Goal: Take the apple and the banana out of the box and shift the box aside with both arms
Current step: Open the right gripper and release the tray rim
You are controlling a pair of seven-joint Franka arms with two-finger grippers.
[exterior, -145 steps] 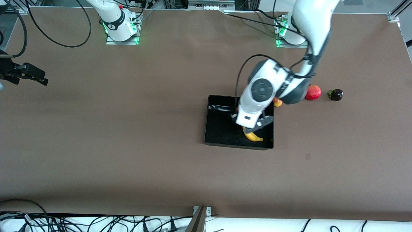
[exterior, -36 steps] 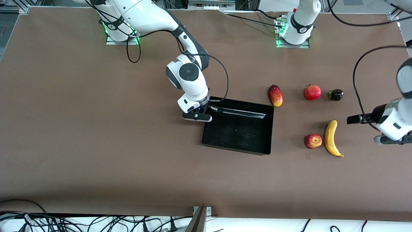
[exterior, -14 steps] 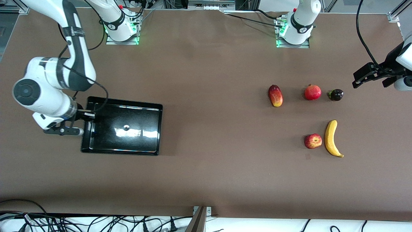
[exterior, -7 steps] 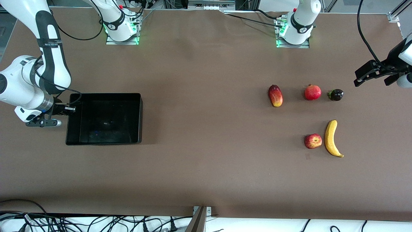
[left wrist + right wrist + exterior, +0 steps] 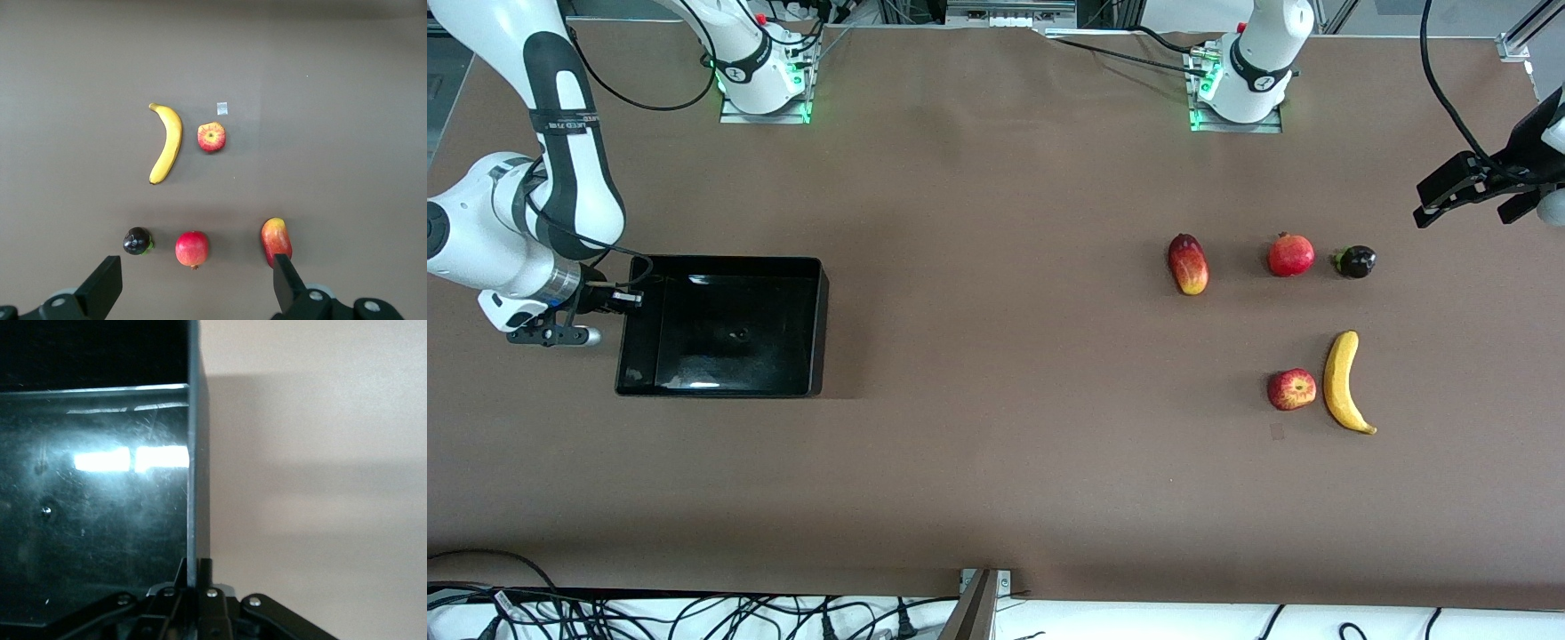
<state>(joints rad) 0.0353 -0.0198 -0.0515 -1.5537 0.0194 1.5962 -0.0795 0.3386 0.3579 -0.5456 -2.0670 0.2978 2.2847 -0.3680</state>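
Observation:
The black box (image 5: pixel 734 260) lies near the right arm's end of the table, with nothing inside it. My right gripper (image 5: pixel 630 300) is shut on the box's end wall (image 5: pixel 193 453), one finger on each side of it (image 5: pixel 198 570). The apple (image 5: pixel 1292 389) and the banana (image 5: pixel 1341 382) lie side by side on the table toward the left arm's end, outside the box. My left gripper (image 5: pixel 1463 209) hangs open and empty high over that end. Its wrist view looks down on the apple (image 5: pixel 211 137) and banana (image 5: pixel 169 141) past its spread jaws (image 5: pixel 195 267).
A mango (image 5: pixel 1188 264), a pomegranate (image 5: pixel 1290 255) and a small dark fruit (image 5: pixel 1354 261) form a row farther from the front camera than the apple and banana. The arm bases stand along the table's back edge. Bare brown table separates box and fruits.
My right gripper has dragged the box toward the right arm's end of the table, and it has settled there. My left gripper moved far outward and up. The apple and banana have moved from the box to the table.

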